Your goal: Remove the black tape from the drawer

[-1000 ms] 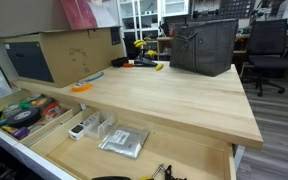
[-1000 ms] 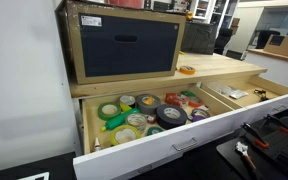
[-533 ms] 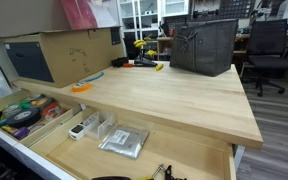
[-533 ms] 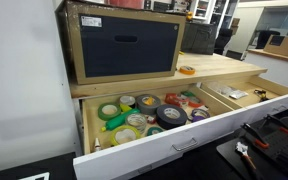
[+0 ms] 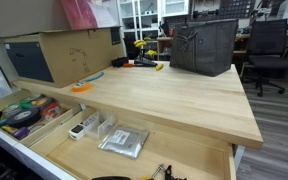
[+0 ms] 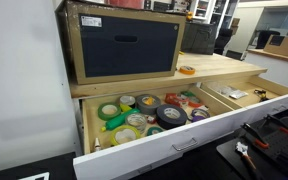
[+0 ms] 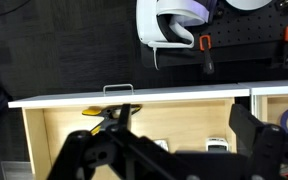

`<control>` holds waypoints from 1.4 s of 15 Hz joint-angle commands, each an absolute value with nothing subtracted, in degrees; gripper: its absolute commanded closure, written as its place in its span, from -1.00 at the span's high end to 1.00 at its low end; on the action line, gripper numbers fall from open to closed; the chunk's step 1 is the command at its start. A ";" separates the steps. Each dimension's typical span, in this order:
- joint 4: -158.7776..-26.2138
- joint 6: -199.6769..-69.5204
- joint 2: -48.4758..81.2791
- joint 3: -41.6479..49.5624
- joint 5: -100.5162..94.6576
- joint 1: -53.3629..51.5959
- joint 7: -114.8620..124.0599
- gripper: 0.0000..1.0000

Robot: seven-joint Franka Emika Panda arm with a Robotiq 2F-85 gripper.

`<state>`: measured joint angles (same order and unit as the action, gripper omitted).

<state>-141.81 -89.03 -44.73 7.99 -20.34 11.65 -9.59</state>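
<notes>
The black tape lies flat among several coloured tape rolls in the open pale-wood drawer with a white front. Both also show in an exterior view, the tape right of the middle of the drawer. In the wrist view my gripper fills the lower part of the frame with its dark fingers wide apart and nothing between them. It looks at a different, wider drawer; the black tape is not in that view. I cannot make out the gripper in either exterior view.
A large cardboard box stands on the wooden tabletop, with an orange-yellow flat roll and a dark bag. The wider drawer holds a clear plastic box; pliers lie in it.
</notes>
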 commanded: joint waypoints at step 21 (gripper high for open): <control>-124.54 -96.46 -13.41 -2.57 -5.60 -4.48 -4.85 1.00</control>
